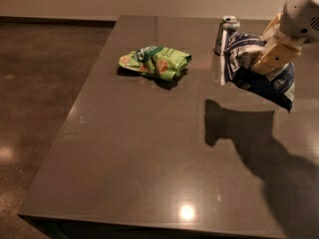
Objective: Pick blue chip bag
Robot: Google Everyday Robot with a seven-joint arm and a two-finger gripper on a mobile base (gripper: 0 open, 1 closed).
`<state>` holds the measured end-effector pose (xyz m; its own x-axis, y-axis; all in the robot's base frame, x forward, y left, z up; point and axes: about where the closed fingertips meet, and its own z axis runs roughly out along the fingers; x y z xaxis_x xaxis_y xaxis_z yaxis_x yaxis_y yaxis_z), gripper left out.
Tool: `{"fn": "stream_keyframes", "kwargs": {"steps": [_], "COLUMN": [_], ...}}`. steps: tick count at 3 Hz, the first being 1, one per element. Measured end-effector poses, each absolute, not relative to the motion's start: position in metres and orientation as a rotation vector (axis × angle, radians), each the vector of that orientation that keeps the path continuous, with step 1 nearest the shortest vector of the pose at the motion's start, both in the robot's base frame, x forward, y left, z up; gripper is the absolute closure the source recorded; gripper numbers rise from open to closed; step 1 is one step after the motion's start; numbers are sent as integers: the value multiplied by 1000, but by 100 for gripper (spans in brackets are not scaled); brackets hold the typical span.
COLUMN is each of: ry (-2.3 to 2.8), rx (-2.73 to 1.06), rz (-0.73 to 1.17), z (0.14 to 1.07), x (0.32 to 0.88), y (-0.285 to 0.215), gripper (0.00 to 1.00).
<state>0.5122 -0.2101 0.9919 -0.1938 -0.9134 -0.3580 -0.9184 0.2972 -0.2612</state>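
The blue chip bag [244, 59], dark navy with white and grey patches, hangs in the air above the right side of the dark table [149, 143]. My gripper [264, 59] comes in from the upper right and is shut on the bag. The bag's shadow lies on the table below it. The bag's lower right corner hangs down.
A bright green snack bag [155, 61] lies on the table at the middle left. A small drink can [227, 29] stands at the back, partly behind the lifted bag. The table's left and front edges drop to a brown floor [35, 83].
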Motion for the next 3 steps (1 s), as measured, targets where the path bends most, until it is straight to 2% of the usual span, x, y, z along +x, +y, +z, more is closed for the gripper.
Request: {"fn": "stream_keyframes", "kwargs": {"steps": [3], "ry": [1988], "rx": [-1668], "rz": [80], "z": [1021], "x": [499], "y": [-193], "gripper": [100]}}
